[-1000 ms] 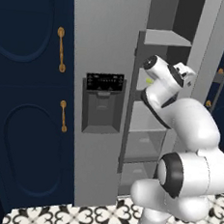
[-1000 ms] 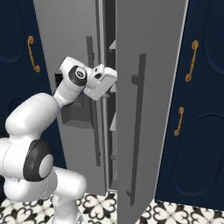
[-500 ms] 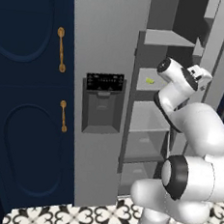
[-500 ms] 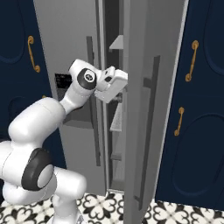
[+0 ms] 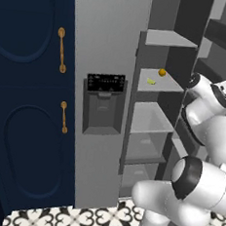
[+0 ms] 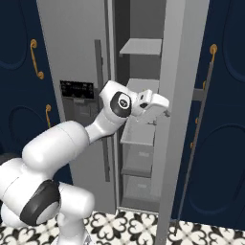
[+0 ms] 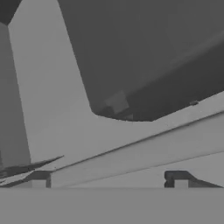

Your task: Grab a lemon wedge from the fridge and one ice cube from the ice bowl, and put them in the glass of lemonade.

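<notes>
Swinging right with the fridge door now wide, the gripper, its jaws spread and empty, leaves the lemon wedge exposed, ready to reach for.

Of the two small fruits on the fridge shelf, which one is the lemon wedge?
The pale yellow crescent, lying nearer the shelf's front; the other is round and orange.

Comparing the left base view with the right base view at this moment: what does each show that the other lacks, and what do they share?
Left base view: a lemon wedge and a small round orange fruit lie apart on one fridge shelf. Right base view: the arm's hand reaches in beside the open door's edge, and the long vertical handle is seen. Both: the light-grey fridge, open with its grey shelves, the dark dispenser panel and navy cabinets with gold handles.
</notes>
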